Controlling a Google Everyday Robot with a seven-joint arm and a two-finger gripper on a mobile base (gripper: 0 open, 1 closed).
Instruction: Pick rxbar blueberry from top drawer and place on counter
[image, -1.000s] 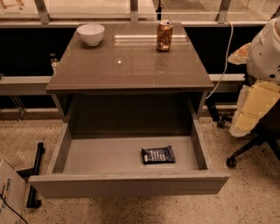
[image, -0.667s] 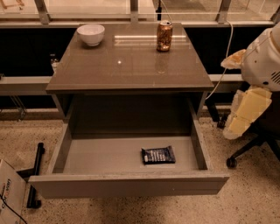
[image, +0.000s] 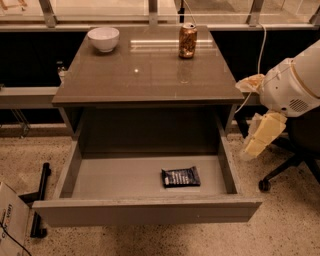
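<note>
The rxbar blueberry (image: 180, 177) is a small dark wrapper with pale lettering. It lies flat on the floor of the open top drawer (image: 145, 210), right of the middle and near the front panel. The counter (image: 145, 75) is the glossy grey-brown tabletop above the drawer. My gripper (image: 261, 137) hangs from the white arm at the right, outside the drawer's right wall and above floor level. It is apart from the bar and holds nothing that I can see.
A white bowl (image: 103, 38) stands at the counter's back left and a copper-brown can (image: 188, 41) at the back right. An office chair base (image: 280, 175) is on the floor at the right. A cardboard box (image: 10, 225) and a black stand (image: 39, 205) are at the left.
My arm and gripper have moved left and slightly down, closer to the drawer's right side. The bar, bowl and can have not moved.
</note>
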